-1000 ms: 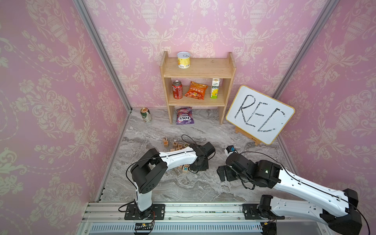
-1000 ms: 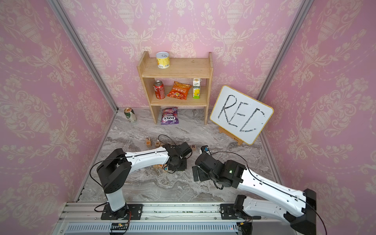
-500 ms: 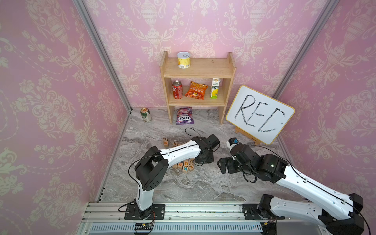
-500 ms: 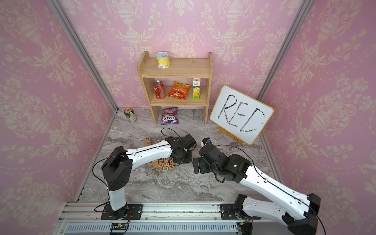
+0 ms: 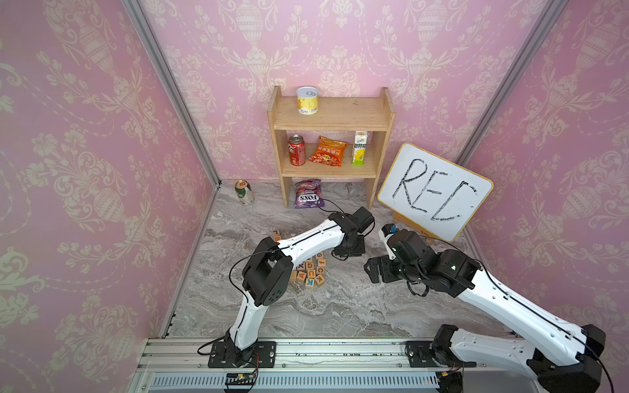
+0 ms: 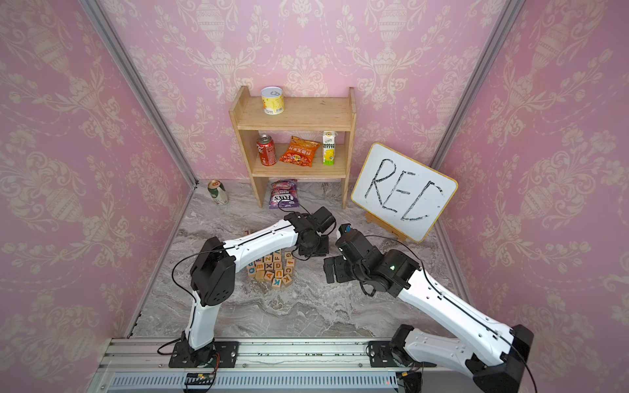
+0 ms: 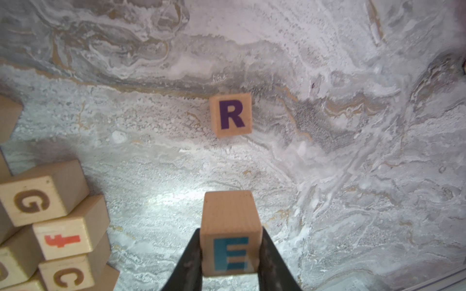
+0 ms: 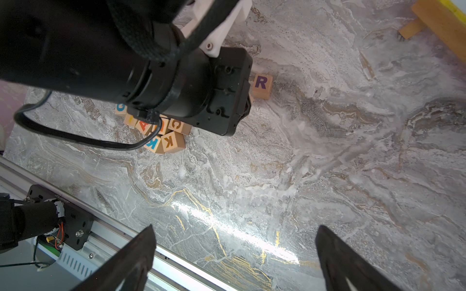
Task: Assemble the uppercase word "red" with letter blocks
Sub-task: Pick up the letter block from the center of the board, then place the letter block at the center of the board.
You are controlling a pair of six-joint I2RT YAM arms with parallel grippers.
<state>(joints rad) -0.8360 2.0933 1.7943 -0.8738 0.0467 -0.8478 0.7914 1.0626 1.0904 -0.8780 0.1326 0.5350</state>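
The left gripper pinches the E block, near the R block lying alone on the marble surface. The right gripper gapes empty. Setting the E down too close could knock the R askew; a twisted release would leave the 2 letters misaligned.

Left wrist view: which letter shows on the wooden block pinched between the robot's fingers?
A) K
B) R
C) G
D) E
D: the E block, clamped between the left arm's fingers, shows a blue E on its near face. The purple R block lies apart from it on the marble surface.
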